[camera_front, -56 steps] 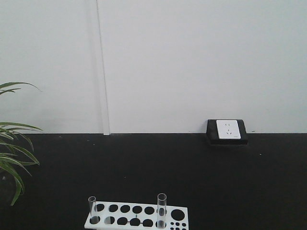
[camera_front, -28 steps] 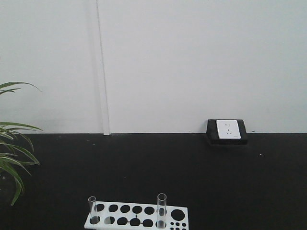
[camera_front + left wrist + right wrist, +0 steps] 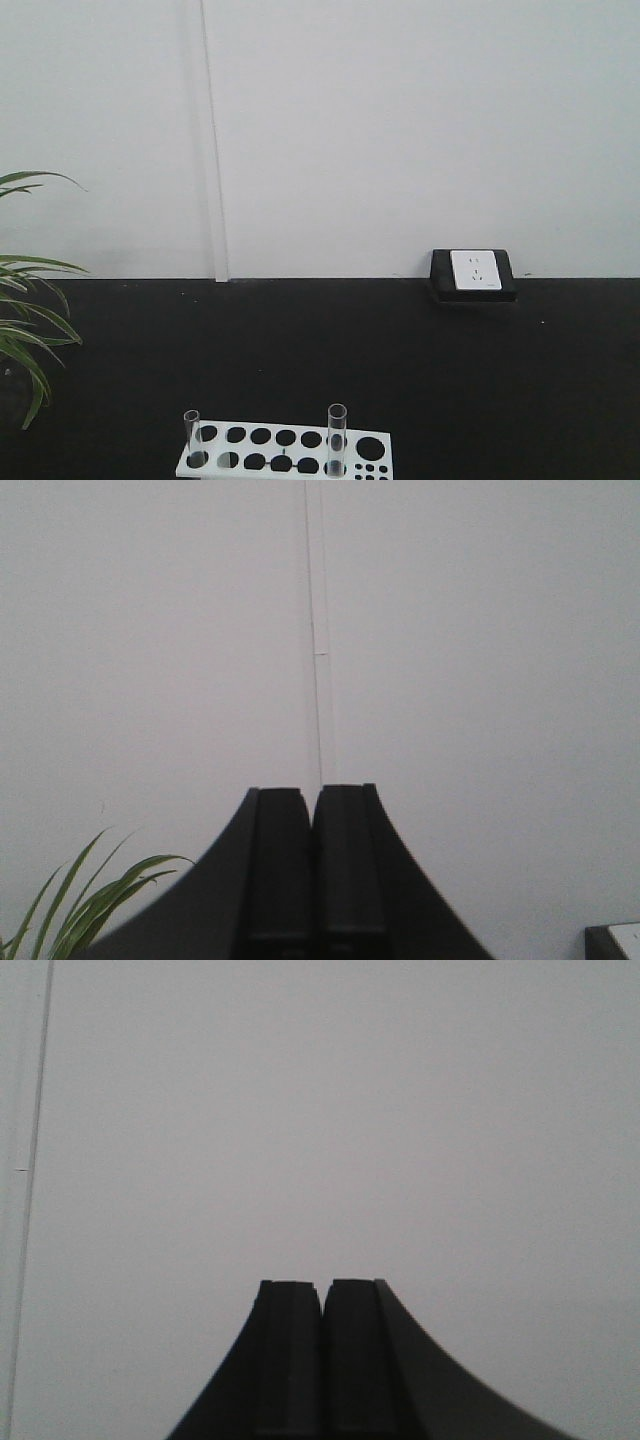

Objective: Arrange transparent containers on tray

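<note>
Front view: white rack [image 3: 248,449] sits on the black table [image 3: 420,370], at the near edge of the picture, its lower part cut off by the frame. Two rows of round holes, one bigger hole at the right end with a cluster of small ones below it.

Both tubes are in the rack, well apart. Left tube [image 3: 192,437] is in the leftmost hole, near row as far as I can tell, leaning a bit with its top tipped left. Right tube [image 3: 337,438] stands upright toward the right end, just left of the big hole. Both look empty, open tops up. Nothing is touching either of them.

Left gripper [image 3: 312,795]: jaws pressed together, only a hairline seam between the pads, nothing between them. It points at the white wall [image 3: 400,130], lined up just about under the vertical seam [image 3: 213,150].

Right gripper [image 3: 322,1285]: same, pads closed flat against each other, carrying nothing, aimed at bare wall.

Neither gripper shows in the front view, so I can't tell how they sit relative to the rack.

Other stuff: plant [image 3: 45,262] at the left edge, leaves hanging over the table. Black box with a white socket [image 3: 475,270] against the wall at the table's back edge, right of centre.
</note>
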Controlling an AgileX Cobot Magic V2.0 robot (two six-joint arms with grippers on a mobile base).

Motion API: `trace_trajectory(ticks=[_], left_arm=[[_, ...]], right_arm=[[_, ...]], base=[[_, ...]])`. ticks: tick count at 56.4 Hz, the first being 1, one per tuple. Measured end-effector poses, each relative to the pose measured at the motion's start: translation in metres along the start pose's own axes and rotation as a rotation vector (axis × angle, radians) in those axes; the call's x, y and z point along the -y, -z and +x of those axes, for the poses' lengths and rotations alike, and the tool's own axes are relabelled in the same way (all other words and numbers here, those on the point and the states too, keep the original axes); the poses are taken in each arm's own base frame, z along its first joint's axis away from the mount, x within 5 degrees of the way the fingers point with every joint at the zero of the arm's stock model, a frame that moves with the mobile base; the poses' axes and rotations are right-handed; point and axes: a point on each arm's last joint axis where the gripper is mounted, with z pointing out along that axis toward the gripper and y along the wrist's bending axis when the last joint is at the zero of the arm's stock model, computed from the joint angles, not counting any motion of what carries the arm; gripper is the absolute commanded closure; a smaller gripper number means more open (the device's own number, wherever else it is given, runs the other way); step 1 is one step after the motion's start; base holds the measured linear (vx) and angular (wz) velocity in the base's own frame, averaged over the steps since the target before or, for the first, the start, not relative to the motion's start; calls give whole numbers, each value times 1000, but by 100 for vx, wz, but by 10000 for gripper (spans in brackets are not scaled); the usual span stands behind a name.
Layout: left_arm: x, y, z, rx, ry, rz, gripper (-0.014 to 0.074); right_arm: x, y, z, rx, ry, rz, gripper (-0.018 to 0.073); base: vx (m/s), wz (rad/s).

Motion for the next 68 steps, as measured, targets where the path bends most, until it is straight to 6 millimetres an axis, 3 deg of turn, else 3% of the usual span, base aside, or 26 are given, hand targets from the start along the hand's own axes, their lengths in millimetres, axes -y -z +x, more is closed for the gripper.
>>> trace_trajectory(ticks=[7, 17, 26, 38, 49, 56, 63, 68], left_arm=[[0, -41, -2, -73, -2, -4, 596], [-1, -84, 25, -221, 0, -11, 596], [-2, -100, 47, -322, 3, -13, 585], [-3, -107, 57, -361, 3, -15, 503], [-3, -106, 58, -373, 4, -14, 303], [-3, -106, 58, -375, 4, -13, 143], [-3, -106, 58, -375, 4, -13, 38], [-3, -106, 58, -376, 4, -13, -2]], right_arm=[[-1, -40, 2, -27, 2, -13, 571], [-2, -75, 28, -123, -2, -24, 571], [-3, -90, 47, -198, -30, -25, 567], [-3, -91, 49, -204, -46, -23, 518], [-3, -91, 49, -203, -50, -23, 333], [-3, -91, 49, -210, -52, -22, 128], [-3, -90, 51, -236, -53, -18, -60], [-3, -92, 54, -254, -54, -17, -143]], base=[[0, 0], [0, 0], [0, 0], [0, 0], [0, 0], [0, 0], [0, 0], [0, 0]])
